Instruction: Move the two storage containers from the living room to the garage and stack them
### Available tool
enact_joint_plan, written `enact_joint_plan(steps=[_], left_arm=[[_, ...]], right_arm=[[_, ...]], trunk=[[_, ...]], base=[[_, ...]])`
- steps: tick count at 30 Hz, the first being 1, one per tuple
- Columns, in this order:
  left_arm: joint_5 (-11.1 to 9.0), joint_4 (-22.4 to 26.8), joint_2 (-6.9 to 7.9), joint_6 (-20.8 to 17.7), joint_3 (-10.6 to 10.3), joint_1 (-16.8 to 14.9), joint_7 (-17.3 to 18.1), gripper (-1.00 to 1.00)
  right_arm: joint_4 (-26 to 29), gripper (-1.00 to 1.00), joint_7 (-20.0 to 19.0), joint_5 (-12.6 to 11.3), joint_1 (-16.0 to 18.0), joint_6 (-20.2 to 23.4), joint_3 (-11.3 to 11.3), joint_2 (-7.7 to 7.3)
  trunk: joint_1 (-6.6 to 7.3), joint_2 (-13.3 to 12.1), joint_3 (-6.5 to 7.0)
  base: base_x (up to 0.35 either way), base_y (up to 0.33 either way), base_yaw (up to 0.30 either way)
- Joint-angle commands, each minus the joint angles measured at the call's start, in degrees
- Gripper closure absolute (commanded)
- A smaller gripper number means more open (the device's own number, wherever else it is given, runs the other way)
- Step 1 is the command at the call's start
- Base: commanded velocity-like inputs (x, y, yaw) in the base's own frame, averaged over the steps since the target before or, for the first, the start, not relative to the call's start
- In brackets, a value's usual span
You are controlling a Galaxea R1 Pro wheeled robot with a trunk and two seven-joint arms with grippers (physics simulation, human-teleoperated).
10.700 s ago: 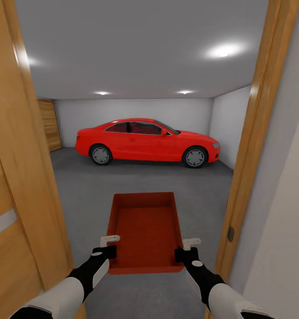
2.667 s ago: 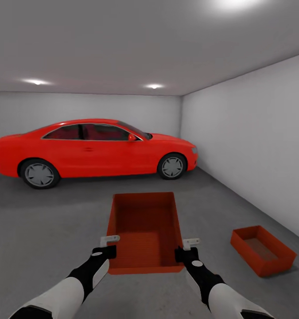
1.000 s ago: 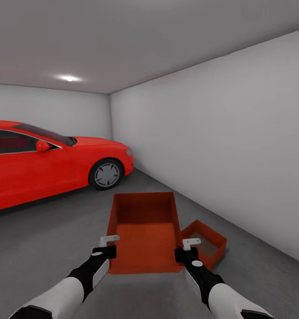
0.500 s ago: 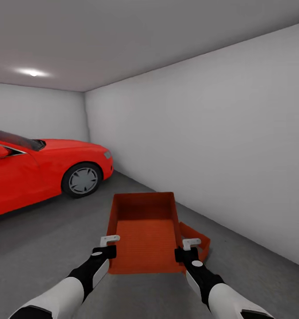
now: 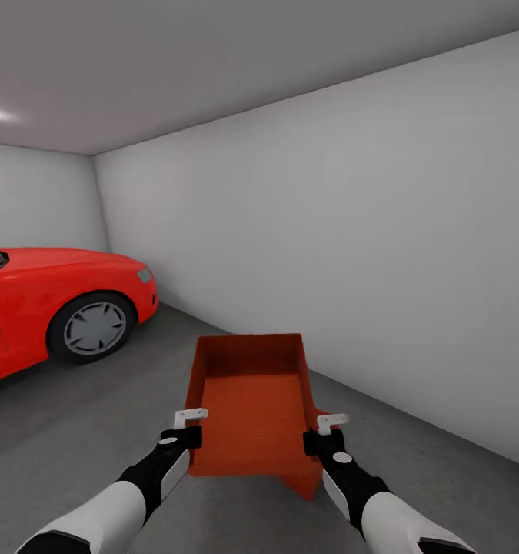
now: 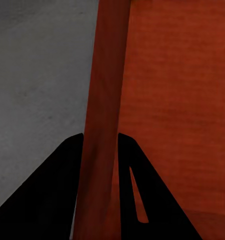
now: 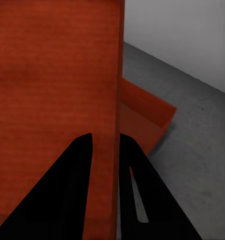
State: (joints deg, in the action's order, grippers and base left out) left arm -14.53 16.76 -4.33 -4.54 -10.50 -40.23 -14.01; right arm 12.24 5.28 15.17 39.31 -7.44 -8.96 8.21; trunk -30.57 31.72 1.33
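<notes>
Under you runs the garage floor (image 5: 74, 431), a dark grey, mottled concrete surface that reaches from the foreground back to the foot of the white wall (image 5: 351, 254) on your right. Two things rest directly on it. To your left stands the red car (image 5: 51, 304), its front wheel planted on the concrete well back from you. Closer in, a storage container (image 5: 304, 481) sits on the floor just ahead of your right side; from the head camera you see only its near corner. The right wrist camera shows more of that container (image 7: 142, 117): its open top, one corner pointing toward the wall, grey floor (image 7: 197, 150) around it.
</notes>
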Motion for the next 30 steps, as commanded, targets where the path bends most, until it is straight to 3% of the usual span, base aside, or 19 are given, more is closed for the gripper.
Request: enact_joint_plan(steps=[1, 9, 20, 21, 22, 30], left_arm=[[-0.1, 1.0, 0.02, 3.0, 1.6, 0.0, -0.8, 1.00], [-0.1, 1.0, 0.02, 3.0, 1.6, 0.0, -0.8, 1.00], [-0.1, 1.0, 0.02, 3.0, 1.6, 0.0, -0.8, 1.00], [-0.2, 0.5, -0.22, 0.0, -0.2, 0.0, -0.8, 1.00], [-0.8, 0.5, -0.04, 0.3, -0.7, 0.0, -0.8, 1.00], [-4.7, -1.1, 0.21, 2.3, -3.7, 0.1, -0.4, 1.00]], right_arm=[[-0.2, 1.00, -0.9, 0.4, 0.0, -0.2, -1.0, 1.79], [-0.2, 1.00, -0.9, 0.4, 0.0, -0.2, -1.0, 1.79], [-0.2, 1.00, -1.0, 0.4, 0.0, -0.2, -1.0, 1.79], [-0.2, 1.00, -0.2, 0.5, 0.0, -0.1, -0.8, 0.40], [-0.2, 1.00, -0.4, 0.5, 0.0, -0.1, -0.8, 0.20], [-0.2, 1.00, 0.2, 0.6, 0.0, -0.2, 0.3, 0.21]], trunk=[[-0.05, 0.0, -0.02], [-0.05, 0.0, -0.02], [-0.05, 0.0, -0.02], [-0.05, 0.0, -0.02], [-0.05, 0.0, -0.02], [-0.05, 0.0, -0.02]], base=[[0.322, 0.000, -0.288], [0.322, 0.000, -0.257], [0.322, 0.037, -0.018], [0.000, 0.000, 0.000], [0.000, 0.000, 0.000], [0.009, 0.000, 0.000]])
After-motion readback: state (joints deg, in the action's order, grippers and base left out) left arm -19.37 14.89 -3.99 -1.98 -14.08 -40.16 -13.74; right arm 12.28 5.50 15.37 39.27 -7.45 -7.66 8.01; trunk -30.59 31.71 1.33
